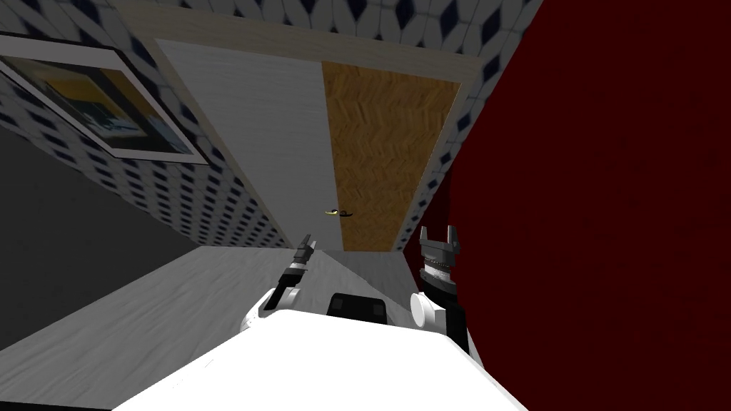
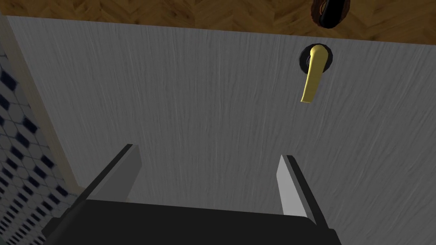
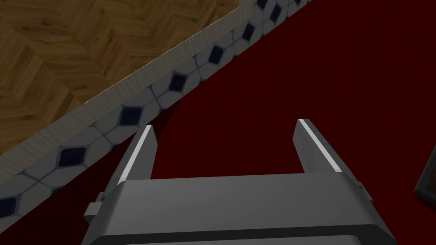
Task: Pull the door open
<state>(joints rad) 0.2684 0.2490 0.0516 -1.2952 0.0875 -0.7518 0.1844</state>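
A grey door [image 1: 264, 143] stands in a pale wood frame [image 1: 285, 39] ahead of me. Its yellow lever handle [image 1: 333, 212] sits at the door's right edge. Right of that edge, a herringbone wood surface [image 1: 385, 143] shows inside the frame. My left gripper [image 1: 307, 250] is just below the handle, facing the door. In the left wrist view its fingers [image 2: 125, 170] stand open in front of the grey door panel [image 2: 170, 98], and the yellow lever [image 2: 313, 76] hangs from a dark rose, apart from them. My right gripper [image 1: 438, 239] is raised and open by the dark red wall [image 3: 298, 64].
A wall of white tiles with dark diamonds [image 1: 178, 193] flanks the frame and carries a framed picture [image 1: 93, 100] at left. The dark red wall [image 1: 607, 214] runs close along my right side. The floor [image 1: 143, 314] under me is grey. A second dark knob [image 2: 330, 10] shows past the door's edge.
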